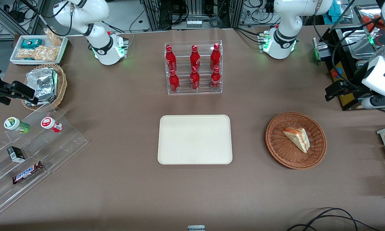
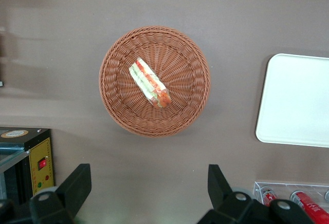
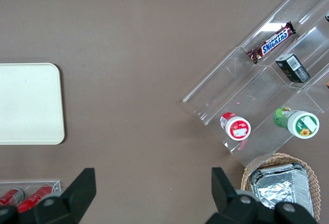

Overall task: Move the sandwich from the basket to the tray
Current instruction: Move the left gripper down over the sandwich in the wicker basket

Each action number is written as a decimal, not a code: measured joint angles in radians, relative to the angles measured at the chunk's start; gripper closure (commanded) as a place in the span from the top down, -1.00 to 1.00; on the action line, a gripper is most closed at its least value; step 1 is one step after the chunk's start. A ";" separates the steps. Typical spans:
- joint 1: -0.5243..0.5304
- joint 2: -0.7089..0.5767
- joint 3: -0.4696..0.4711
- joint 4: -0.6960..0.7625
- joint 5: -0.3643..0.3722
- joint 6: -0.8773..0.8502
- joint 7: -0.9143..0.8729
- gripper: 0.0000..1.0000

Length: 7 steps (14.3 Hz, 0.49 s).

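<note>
The working arm (image 1: 283, 30) is glossy white with rounded joints, a black band and green lights at its base, near the bottle rack (image 1: 194, 68). Black cables trail from it. Its gripper (image 2: 149, 193) has matte black, wedge-shaped jaws spread wide

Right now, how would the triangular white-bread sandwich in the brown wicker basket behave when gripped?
The sandwich likely squashes easily: soft bread, loose-looking filling layers that may slide apart. Resting filling side up in the shallow basket, it shouldn't roll. The left end effector, open above it, should probably close gently.
</note>
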 measured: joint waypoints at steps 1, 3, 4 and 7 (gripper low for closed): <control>0.000 0.000 -0.001 0.000 -0.001 0.000 0.002 1.00; 0.000 0.000 -0.005 0.000 -0.001 -0.002 0.016 1.00; 0.000 0.000 -0.010 -0.001 -0.001 -0.002 0.022 1.00; 0.000 0.002 -0.020 -0.004 -0.001 -0.003 0.022 1.00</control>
